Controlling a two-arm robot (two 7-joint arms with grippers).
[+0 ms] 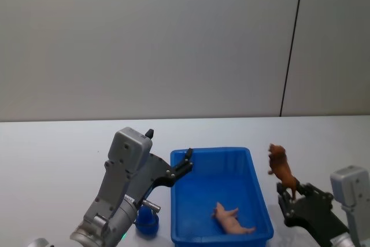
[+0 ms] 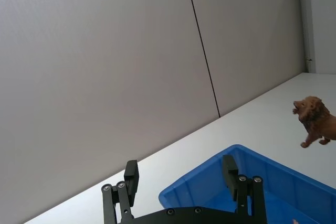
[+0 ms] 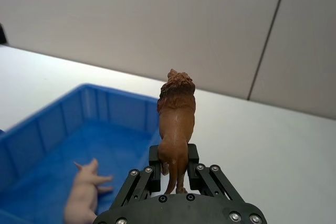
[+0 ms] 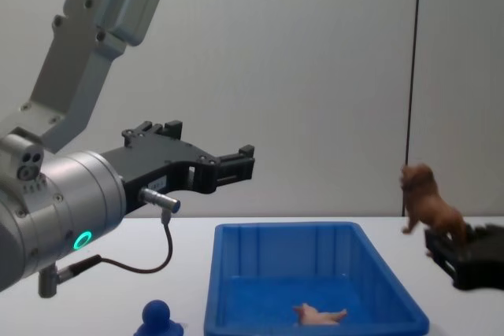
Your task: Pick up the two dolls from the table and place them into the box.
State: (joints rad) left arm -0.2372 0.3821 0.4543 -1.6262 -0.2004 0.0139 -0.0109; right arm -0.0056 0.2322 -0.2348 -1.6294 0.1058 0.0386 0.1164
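- Table: plain white top; bears the box and, beside it, a small blue object.
- Left arm: grey, raised well above the table on the robot's left in the chest view.
- Box: bright blue tray with low sloped walls; sits at the middle of the table, between the two grippers; holds one doll.
- Left gripper: black, released, jaws spread wide with nothing between them; hangs in the air by the box's far left corner, higher than the rim. Shows the same gap between its fingers in the left wrist view.
- Right gripper: black, low at the robot's right, just outside the box's right wall; clenched on the hind legs of the lion doll.
- Lion doll: brown and maned; stands upright in the right gripper's grasp, clear of the table, head higher than the box rim; stays outside the box, just beside its right wall.
- Pink doll: pale, smaller than the lion; lies on its side on the box floor, near the front wall and towards the right.
- Small blue object: rounded; rests on the table just beside the box's near left corner, below the left arm.
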